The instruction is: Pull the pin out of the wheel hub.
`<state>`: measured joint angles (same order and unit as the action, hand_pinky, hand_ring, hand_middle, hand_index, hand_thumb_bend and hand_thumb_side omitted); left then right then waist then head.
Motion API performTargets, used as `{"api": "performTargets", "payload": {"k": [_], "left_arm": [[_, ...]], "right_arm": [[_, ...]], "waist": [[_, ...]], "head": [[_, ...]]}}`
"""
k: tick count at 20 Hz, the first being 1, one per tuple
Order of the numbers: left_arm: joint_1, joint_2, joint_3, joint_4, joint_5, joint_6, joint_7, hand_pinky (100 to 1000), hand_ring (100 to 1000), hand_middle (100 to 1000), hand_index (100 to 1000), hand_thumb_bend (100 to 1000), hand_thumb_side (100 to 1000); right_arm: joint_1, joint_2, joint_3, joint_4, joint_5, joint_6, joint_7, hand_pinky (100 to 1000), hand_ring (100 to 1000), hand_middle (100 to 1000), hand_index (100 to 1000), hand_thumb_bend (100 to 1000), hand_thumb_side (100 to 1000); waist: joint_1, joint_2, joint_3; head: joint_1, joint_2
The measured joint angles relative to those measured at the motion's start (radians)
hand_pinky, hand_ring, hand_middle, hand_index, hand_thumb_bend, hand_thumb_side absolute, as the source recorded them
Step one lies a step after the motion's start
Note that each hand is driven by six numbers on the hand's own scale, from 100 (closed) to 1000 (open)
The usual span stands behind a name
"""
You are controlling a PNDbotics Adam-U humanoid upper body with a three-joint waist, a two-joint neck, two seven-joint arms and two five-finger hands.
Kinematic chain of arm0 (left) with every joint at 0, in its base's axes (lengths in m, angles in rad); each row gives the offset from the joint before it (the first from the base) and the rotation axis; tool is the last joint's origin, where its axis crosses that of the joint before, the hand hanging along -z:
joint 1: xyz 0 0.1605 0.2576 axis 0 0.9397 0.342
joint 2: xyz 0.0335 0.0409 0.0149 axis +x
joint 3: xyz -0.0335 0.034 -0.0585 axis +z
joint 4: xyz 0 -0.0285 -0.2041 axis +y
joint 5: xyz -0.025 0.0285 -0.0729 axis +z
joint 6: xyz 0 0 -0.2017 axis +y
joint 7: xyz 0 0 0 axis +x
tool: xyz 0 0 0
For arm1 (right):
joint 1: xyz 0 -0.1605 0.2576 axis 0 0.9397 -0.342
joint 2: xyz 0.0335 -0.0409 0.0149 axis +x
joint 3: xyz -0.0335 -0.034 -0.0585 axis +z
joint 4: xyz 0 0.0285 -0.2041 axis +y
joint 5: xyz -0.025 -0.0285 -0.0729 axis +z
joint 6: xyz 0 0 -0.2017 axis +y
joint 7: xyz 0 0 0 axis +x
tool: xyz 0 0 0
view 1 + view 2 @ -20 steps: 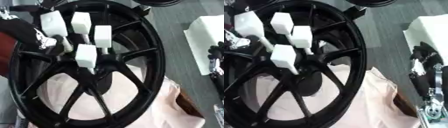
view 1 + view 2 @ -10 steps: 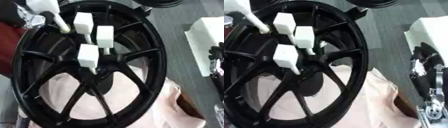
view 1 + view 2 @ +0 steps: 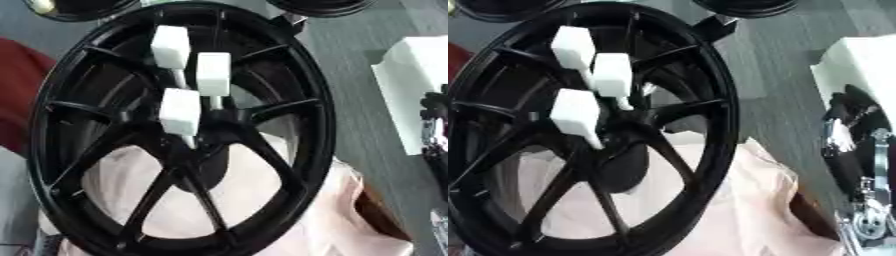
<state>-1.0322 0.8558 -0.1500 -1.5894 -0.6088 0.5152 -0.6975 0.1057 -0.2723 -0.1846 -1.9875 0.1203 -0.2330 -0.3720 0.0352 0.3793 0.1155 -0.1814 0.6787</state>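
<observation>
Left eye view: black wheel (image 3: pixel 289 100) fills most of the shot, lying tilted on a pale pink cloth (image 3: pixel 350 220) that shows through the spokes and past the lower right rim. Grey floor (image 3: pixel 350 55) around it.

Three pins stand in the hub area, each a thin stem with a white block head:
- upper pin (image 3: pixel 171 46), nearest the far rim
- middle pin (image 3: pixel 213 73), just right of and below the upper one
- lower pin (image 3: pixel 181 111), closest to hub centre (image 3: pixel 206 150), stem running down into the hub

All three heads sit close together, slightly tilted. Can't tell if the heads touch each other.

Left hand: not visible in either view. A small pale object (image 3: pixel 39 5) shows at the top left corner above the rim, can't make out what it is.

Right hand (image 3: pixel 852 135): shows at the right edge in the right eye view, black with silver parts, well apart from the wheel. It has nothing in it; how its fingers are set can't be told from here.

Other stuff: white box (image 3: pixel 411 90) on the floor right of the wheel, dark red patch (image 3: pixel 17 85) at the left edge, parts of two more dark wheels along the top edge (image 3: pixel 319 5).
</observation>
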Motion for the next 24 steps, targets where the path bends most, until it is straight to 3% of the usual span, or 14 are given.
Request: {"api": "performTargets", "payload": {"k": [1, 2, 3, 8, 10, 13, 14, 15, 16, 17, 19, 21, 24], "left_arm": [[0.012, 0.0, 0.02, 0.025, -0.013, 0.007, 0.011, 692, 524, 345, 502, 100, 257], [0.024, 0.0, 0.039, 0.05, -0.025, 0.009, 0.024, 692, 525, 347, 504, 100, 145], [0.036, 0.0, 0.055, 0.074, -0.037, 0.007, 0.036, 691, 525, 348, 505, 100, 252], [0.103, 0.004, 0.112, 0.204, -0.072, -0.033, 0.125, 720, 564, 402, 550, 100, 208], [0.128, 0.008, 0.12, 0.259, -0.075, -0.051, 0.17, 746, 596, 452, 609, 100, 203], [0.16, 0.008, 0.129, 0.311, -0.068, -0.074, 0.206, 798, 726, 624, 781, 100, 180], [0.169, 0.008, 0.13, 0.322, -0.063, -0.081, 0.208, 835, 814, 788, 849, 100, 269], [0.176, 0.008, 0.13, 0.331, -0.059, -0.09, 0.202, 858, 839, 858, 884, 100, 421], [0.182, 0.008, 0.13, 0.337, -0.056, -0.104, 0.188, 887, 874, 903, 912, 192, 552], [0.188, 0.008, 0.13, 0.341, -0.056, -0.121, 0.168, 910, 894, 920, 922, 285, 603], [0.194, 0.008, 0.13, 0.347, -0.062, -0.158, 0.123, 907, 890, 910, 923, 355, 733], [0.196, 0.008, 0.135, 0.35, -0.073, -0.186, 0.088, 905, 888, 903, 912, 348, 755], [0.196, 0.008, 0.147, 0.35, -0.085, -0.2, 0.066, 884, 867, 878, 898, 224, 737]], "right_arm": [[0.0, 0.0, 0.0, 0.0, 0.0, -0.001, -0.001, 771, 785, 727, 848, 100, 561], [0.0, 0.0, 0.0, 0.0, 0.0, -0.001, -0.001, 771, 785, 727, 848, 100, 561], [0.0, 0.0, 0.0, 0.0, 0.0, -0.001, -0.001, 771, 785, 727, 848, 100, 561], [-0.005, 0.0, -0.001, 0.0, 0.0, -0.001, -0.001, 771, 785, 727, 848, 100, 561], [-0.006, 0.0, -0.001, 0.0, -0.001, -0.001, -0.001, 771, 785, 727, 848, 100, 560], [-0.008, 0.0, -0.001, 0.0, -0.001, -0.002, -0.002, 771, 785, 726, 848, 100, 560], [-0.008, 0.0, -0.002, 0.0, -0.002, -0.002, -0.002, 771, 785, 726, 848, 100, 560], [-0.008, 0.0, -0.003, 0.0, -0.002, -0.002, -0.002, 771, 785, 726, 848, 100, 560], [-0.008, 0.0, -0.004, 0.0, -0.003, -0.003, -0.003, 771, 785, 726, 848, 100, 560], [-0.008, 0.0, -0.005, 0.0, -0.004, -0.003, -0.003, 770, 785, 726, 848, 100, 560], [-0.008, 0.0, -0.006, 0.0, -0.004, -0.004, -0.002, 770, 785, 726, 848, 100, 560], [-0.008, 0.0, -0.006, 0.0, -0.004, -0.004, -0.002, 770, 785, 726, 848, 100, 561], [-0.008, 0.001, -0.006, 0.0, -0.004, -0.004, -0.002, 771, 785, 726, 848, 100, 561]], "waist": [[0.0, 0.0, 0.001], [0.0, 0.0, 0.001], [0.0, 0.0, 0.002], [-0.001, 0.0, 0.002], [-0.004, 0.0, 0.002], [-0.007, 0.0, 0.002], [-0.007, 0.0, 0.002], [-0.007, 0.0, 0.001], [-0.007, 0.0, 0.001], [-0.007, 0.0, 0.0], [-0.007, 0.0, 0.0], [-0.007, 0.0, 0.0], [-0.007, 0.0, 0.0]], "head": [[0.0, 0.0], [0.0, 0.0], [-0.001, 0.0], [-0.003, 0.0], [-0.005, 0.0], [-0.006, -0.004], [-0.006, -0.004], [-0.006, -0.004], [-0.006, -0.004], [-0.006, -0.005], [-0.006, -0.005], [-0.006, -0.005], [-0.006, -0.005]]}}
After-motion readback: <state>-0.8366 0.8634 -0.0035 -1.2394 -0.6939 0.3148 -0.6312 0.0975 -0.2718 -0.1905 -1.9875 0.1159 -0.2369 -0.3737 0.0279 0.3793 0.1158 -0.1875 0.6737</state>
